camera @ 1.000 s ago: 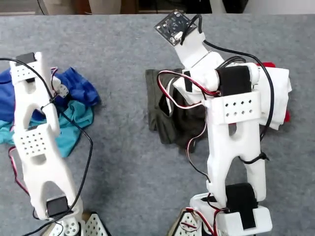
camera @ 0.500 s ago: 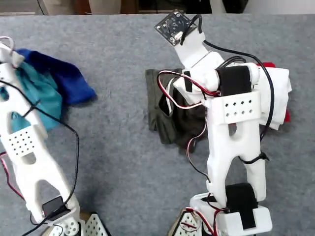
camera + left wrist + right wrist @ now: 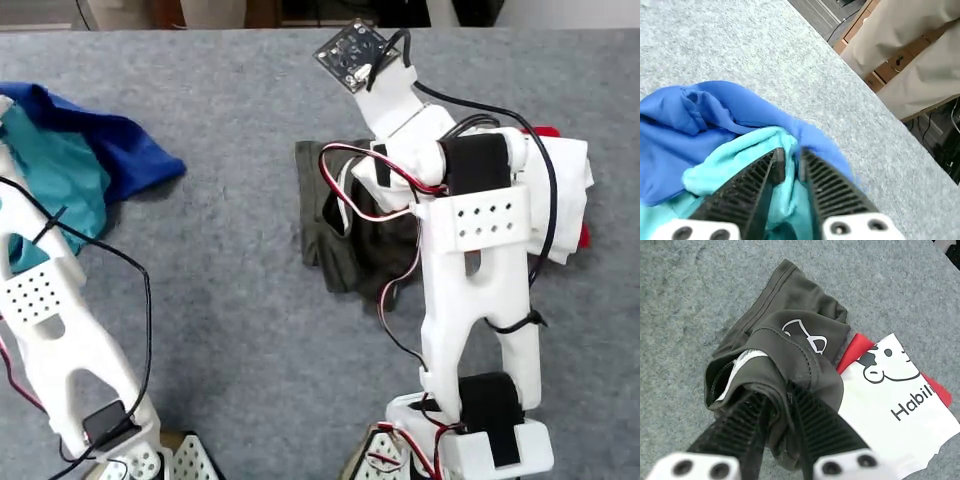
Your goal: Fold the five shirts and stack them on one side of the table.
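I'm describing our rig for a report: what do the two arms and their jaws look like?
Both arms are white plastic with black motor blocks and perforated panels. The left arm trails a thin black cable; the right arm carries red, white and black wires and a small camera board. The jaws are black and ribbed, on white bases with screw holes.
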You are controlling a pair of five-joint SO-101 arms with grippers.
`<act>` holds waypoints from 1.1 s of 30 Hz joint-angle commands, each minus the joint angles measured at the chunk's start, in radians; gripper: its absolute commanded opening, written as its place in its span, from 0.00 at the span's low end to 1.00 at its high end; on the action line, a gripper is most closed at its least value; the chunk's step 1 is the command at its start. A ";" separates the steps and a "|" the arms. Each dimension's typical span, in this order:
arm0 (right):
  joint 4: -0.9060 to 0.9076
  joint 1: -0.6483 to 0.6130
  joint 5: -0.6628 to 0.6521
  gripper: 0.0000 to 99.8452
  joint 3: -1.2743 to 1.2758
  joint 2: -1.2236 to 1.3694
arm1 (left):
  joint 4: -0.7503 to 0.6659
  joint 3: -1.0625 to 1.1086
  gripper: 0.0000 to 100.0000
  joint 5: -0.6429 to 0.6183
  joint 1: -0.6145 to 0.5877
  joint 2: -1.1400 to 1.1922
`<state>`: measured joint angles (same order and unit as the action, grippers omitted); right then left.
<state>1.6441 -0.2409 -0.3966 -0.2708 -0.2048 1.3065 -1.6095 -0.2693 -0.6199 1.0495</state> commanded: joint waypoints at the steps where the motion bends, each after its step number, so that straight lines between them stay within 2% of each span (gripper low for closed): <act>1: -0.005 -0.013 0.012 0.00 -0.008 -0.036 | 0.031 -0.071 0.13 -0.147 -0.078 -0.097; 6: 0.025 -0.108 0.014 0.00 -0.045 -0.035 | 0.100 -0.063 0.15 -0.181 -0.164 -0.200; 12: 0.003 -0.432 0.127 0.00 -0.193 -0.025 | 0.173 -0.063 0.14 -0.180 -0.292 -0.341; 17: -0.184 -0.664 0.256 0.00 -0.340 -0.025 | 0.241 -0.063 0.14 -0.184 -0.404 -0.394; 22: -0.448 -0.806 0.382 0.00 -0.423 -0.025 | 0.275 -0.052 0.14 -0.184 -0.450 -0.390; 26: -0.514 -0.763 0.404 0.00 -0.395 -0.012 | 0.315 -0.060 0.14 -0.181 -0.451 -0.390; 33: -0.313 -0.427 0.399 0.00 -0.053 0.120 | 0.316 -0.060 0.14 -0.180 -0.451 -0.390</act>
<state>1.2697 -0.8132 -0.0084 -0.4534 -0.1220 1.6195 -1.6326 -0.4365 -1.0618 0.7165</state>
